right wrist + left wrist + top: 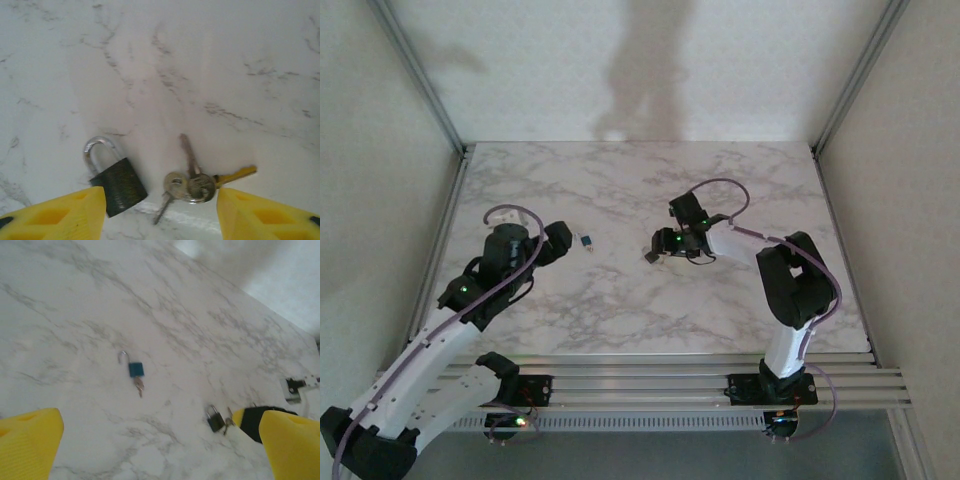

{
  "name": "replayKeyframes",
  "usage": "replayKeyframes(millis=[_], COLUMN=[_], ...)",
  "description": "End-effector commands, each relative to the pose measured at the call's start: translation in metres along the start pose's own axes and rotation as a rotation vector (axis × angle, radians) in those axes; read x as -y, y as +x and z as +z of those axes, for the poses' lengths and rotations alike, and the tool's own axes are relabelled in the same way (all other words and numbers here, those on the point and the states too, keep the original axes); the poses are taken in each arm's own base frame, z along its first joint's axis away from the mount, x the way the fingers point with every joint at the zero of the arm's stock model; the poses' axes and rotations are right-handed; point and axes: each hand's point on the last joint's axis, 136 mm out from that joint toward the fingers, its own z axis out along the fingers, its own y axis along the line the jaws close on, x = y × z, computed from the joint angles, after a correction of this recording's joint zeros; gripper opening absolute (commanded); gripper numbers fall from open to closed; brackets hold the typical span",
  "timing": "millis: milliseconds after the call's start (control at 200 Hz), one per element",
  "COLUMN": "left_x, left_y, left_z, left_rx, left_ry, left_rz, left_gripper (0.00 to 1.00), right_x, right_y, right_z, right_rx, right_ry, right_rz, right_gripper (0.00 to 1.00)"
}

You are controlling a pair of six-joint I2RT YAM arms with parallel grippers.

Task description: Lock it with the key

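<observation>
Right gripper point(160, 215) is hovering, jaws apart and gripping nothing, straddling black padlock point(119, 187) and key point(190, 155). Bare marble table point(200, 60) is lying open beyond. Left gripper point(160, 445) is gaping wide, empty.

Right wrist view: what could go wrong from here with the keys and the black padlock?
The keys lie flat and fanned on one ring, so the right fingers may pinch the wrong one or slip. The black padlock lies loose beside them; closing might shove it away.
</observation>
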Motion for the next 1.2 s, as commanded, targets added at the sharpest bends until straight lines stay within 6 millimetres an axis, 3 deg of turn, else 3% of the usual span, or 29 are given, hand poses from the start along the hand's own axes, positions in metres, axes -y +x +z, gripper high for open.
replayKeyframes(millis=[0,135,225,350,476,696,1196], left_x=[-0.015,-0.028,-0.035,-0.038,-0.044,-0.05,-0.054], left_y=[-0.031,-0.036,-0.033,-0.033,-0.034,-0.037,-0.039], left_z=[-0.023,-0.028,-0.027,-0.027,-0.027,-0.03,-0.03], left_rx=[0.11,0.144,0.158,0.16,0.169,0.19,0.199], left_ry=[-0.086,-0.136,-0.145,-0.139,-0.145,-0.163,-0.168], left_rz=[0.042,0.049,0.039,0.02,0.011,0.001,-0.009], left_gripper=[0.99,1.0,1.0,1.0,0.99,0.99,1.0], right_x=[-0.01,-0.028,-0.054,-0.098,-0.122,-0.137,-0.166], right_y=[-0.005,-0.009,-0.007,0.005,0.009,0.009,-0.007], right_z=[-0.018,-0.025,-0.028,-0.019,-0.004,0.03,0.08], right_rx=[0.015,0.025,0.02,-0.028,-0.06,-0.113,-0.09], right_ry=[0.055,0.014,0.004,-0.023,-0.014,0.043,0.065], right_rz=[-0.091,-0.103,-0.188,-0.314,-0.377,-0.413,-0.436], right_gripper=[0.62,0.63,0.65,0.67,0.68,0.67,0.65])
